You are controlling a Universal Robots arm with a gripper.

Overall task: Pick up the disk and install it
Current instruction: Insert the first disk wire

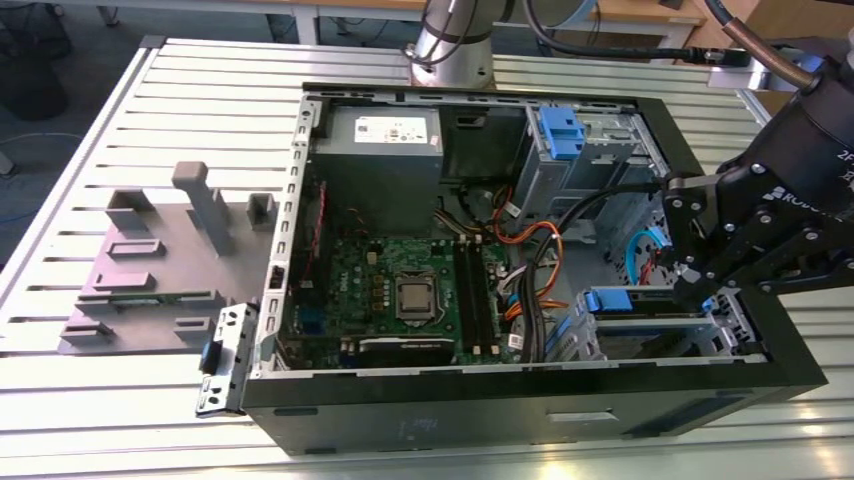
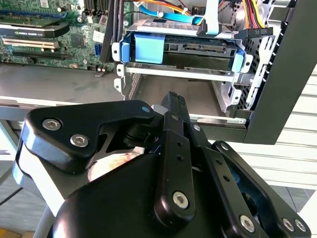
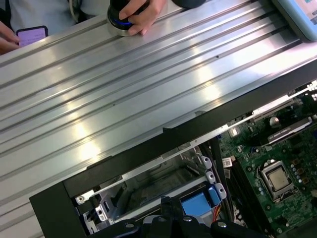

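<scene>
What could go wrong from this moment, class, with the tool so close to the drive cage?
1. The tool sits just in front of the metal rail of the drive cage and might strike it.
2. Loose cables lie right by the disk and could be snagged.
3. A hand rests on the table, possibly within the arm's sweep.

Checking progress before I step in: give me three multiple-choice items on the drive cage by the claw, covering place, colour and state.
1. Where is the disk? A on the table; B in the drive cage; C on the motherboard.
2. Colour of its carrier frame? A red; B grey; C blue.
3. The slot beneath it is: A empty; B filled; C covered.

B, it sits between the cage rails; C, the frame's front shows blue; A, the bare metal floor shows.
</scene>
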